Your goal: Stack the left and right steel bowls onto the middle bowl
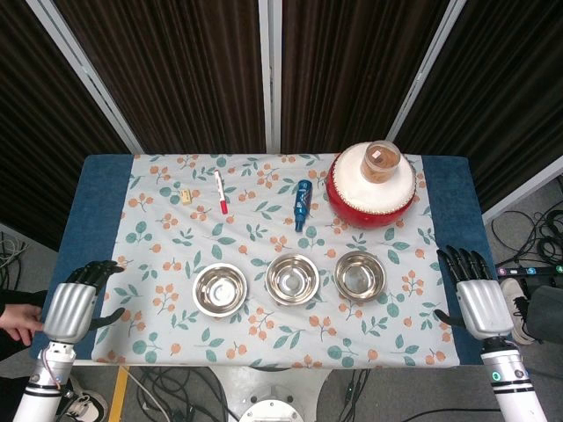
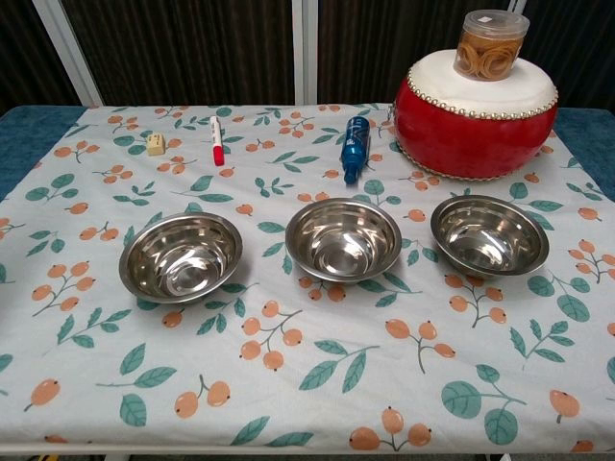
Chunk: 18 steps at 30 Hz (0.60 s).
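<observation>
Three steel bowls stand in a row on the floral cloth, each apart from the others: the left bowl (image 1: 219,289) (image 2: 182,256), the middle bowl (image 1: 292,279) (image 2: 343,239) and the right bowl (image 1: 360,275) (image 2: 489,234). All are upright and empty. My left hand (image 1: 73,309) hovers at the table's front left corner, fingers spread, holding nothing. At the front right edge my right hand (image 1: 476,296) is likewise spread and empty. Neither hand shows in the chest view.
A red drum (image 1: 371,189) (image 2: 476,111) topped by a clear jar (image 1: 381,162) (image 2: 491,44) sits behind the right bowl. A blue bottle (image 1: 302,204) (image 2: 355,149), a red-tipped pen (image 1: 220,192) (image 2: 216,140) and a small eraser (image 1: 186,197) (image 2: 155,145) lie further back. A person's hand (image 1: 18,323) is at the left edge.
</observation>
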Each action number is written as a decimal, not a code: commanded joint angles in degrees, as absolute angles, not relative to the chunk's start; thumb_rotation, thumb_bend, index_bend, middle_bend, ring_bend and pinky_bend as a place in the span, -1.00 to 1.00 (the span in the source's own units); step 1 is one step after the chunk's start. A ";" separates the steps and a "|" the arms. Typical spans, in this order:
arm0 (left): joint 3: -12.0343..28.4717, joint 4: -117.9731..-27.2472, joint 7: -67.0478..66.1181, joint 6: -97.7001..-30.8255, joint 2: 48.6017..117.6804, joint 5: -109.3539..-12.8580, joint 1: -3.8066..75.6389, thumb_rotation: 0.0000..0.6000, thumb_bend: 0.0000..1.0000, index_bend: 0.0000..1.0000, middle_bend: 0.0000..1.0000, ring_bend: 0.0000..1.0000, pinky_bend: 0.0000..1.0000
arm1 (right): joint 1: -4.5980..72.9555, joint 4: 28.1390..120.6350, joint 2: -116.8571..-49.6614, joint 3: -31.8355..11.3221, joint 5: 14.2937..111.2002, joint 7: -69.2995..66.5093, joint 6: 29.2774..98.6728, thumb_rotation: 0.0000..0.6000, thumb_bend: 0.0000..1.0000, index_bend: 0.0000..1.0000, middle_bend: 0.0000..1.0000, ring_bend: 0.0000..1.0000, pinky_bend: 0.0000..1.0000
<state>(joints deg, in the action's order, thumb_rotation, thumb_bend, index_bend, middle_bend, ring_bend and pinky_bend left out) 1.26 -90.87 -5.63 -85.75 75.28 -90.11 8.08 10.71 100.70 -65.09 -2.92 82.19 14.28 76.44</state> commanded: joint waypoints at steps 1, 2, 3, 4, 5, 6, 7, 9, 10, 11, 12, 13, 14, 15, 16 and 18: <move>1.28 -90.81 -5.50 -85.83 75.26 -90.23 8.09 1.00 -0.74 -0.32 -0.29 -0.50 -0.36 | 10.85 100.73 -65.28 -2.72 82.31 14.60 76.13 1.00 -0.92 -0.95 -0.92 -1.00 -1.00; 1.30 -90.82 -5.46 -85.87 75.22 -90.28 8.09 1.00 -0.74 -0.32 -0.29 -0.50 -0.36 | 10.98 100.77 -65.37 -2.61 82.50 14.79 75.92 1.00 -0.92 -0.95 -0.91 -1.00 -1.00; 1.29 -90.84 -5.44 -85.92 75.20 -90.32 8.08 1.00 -0.74 -0.32 -0.29 -0.50 -0.36 | 11.10 100.86 -65.38 -2.49 82.63 14.97 75.69 1.00 -0.92 -0.95 -0.91 -1.00 -1.00; 1.29 -90.89 -5.44 -85.92 75.17 -90.33 8.08 1.00 -0.74 -0.32 -0.29 -0.50 -0.36 | 11.19 101.00 -65.39 -2.40 82.75 15.17 75.51 1.00 -0.92 -0.95 -0.90 -1.00 -1.00; 1.26 -91.00 -5.46 -85.96 75.10 -90.37 8.05 1.00 -0.74 -0.32 -0.28 -0.50 -0.36 | 11.34 101.24 -65.43 -2.35 82.97 15.45 75.40 1.00 -0.92 -0.95 -0.89 -1.00 -1.00; 1.22 -91.10 -5.50 -86.02 75.05 -90.43 8.01 1.00 -0.74 -0.32 -0.28 -0.50 -0.36 | 11.45 101.43 -65.47 -2.31 83.19 15.77 75.34 1.00 -0.93 -0.95 -0.87 -1.00 -1.00; 1.20 -91.23 -5.55 -86.05 74.97 -90.47 8.00 1.00 -0.74 -0.32 -0.28 -0.50 -0.36 | 11.59 101.61 -65.55 -2.25 83.45 16.20 75.27 1.00 -0.93 -0.93 -0.85 -1.00 -1.00; 1.20 -91.51 -5.65 -86.06 74.70 -90.56 8.02 1.00 -0.74 -0.32 -0.29 -0.50 -0.36 | 12.00 101.90 -65.88 -2.08 84.20 17.47 74.99 1.00 -0.92 -0.88 -0.79 -0.98 -1.00; 1.27 -91.61 -5.65 -86.12 74.58 -90.61 8.05 1.00 -0.74 -0.32 -0.28 -0.50 -0.36 | 12.21 101.91 -66.21 -2.06 84.52 18.02 74.91 1.00 -0.92 -0.83 -0.75 -0.94 -0.98; 1.36 -91.76 -5.57 -86.23 74.47 -90.67 8.07 1.00 -0.74 -0.32 -0.28 -0.50 -0.36 | 12.54 101.71 -66.84 -2.08 84.89 18.80 74.73 1.00 -0.92 -0.76 -0.70 -0.89 -0.94; 1.41 -91.85 -5.47 -86.29 74.40 -90.71 8.08 1.00 -0.74 -0.32 -0.29 -0.50 -0.36 | 12.86 101.45 -67.39 -2.05 85.07 19.52 74.36 1.00 -0.92 -0.69 -0.63 -0.83 -0.87; 1.38 -91.94 -5.42 -86.30 74.33 -90.77 8.08 1.00 -0.74 -0.32 -0.29 -0.50 -0.36 | 13.23 101.15 -67.95 -1.95 85.13 20.39 73.79 1.00 -0.91 -0.62 -0.58 -0.77 -0.81; 1.30 -92.05 -5.39 -86.32 74.23 -90.89 8.07 1.00 -0.74 -0.32 -0.29 -0.50 -0.36 | 13.83 100.76 -68.73 -1.88 85.03 21.62 72.78 1.00 -0.91 -0.57 -0.53 -0.72 -0.75; 1.21 -92.12 -5.36 -86.36 74.17 -90.99 8.02 1.00 -0.74 -0.32 -0.28 -0.50 -0.36 | 14.34 100.44 -69.36 -1.85 84.81 22.49 71.89 1.00 -0.90 -0.50 -0.48 -0.67 -0.67; 1.14 -92.17 -5.28 -86.47 74.14 -91.11 7.96 1.00 -0.74 -0.32 -0.29 -0.50 -0.36 | 14.91 100.09 -70.00 -1.89 84.43 23.35 70.90 1.00 -0.90 -0.47 -0.46 -0.64 -0.63; 1.13 -92.05 -5.00 -86.74 74.18 -91.33 7.90 1.00 -0.74 -0.32 -0.28 -0.50 -0.36 | 16.35 99.04 -71.56 -2.03 83.36 25.27 68.39 1.00 -0.87 -0.41 -0.42 -0.60 -0.56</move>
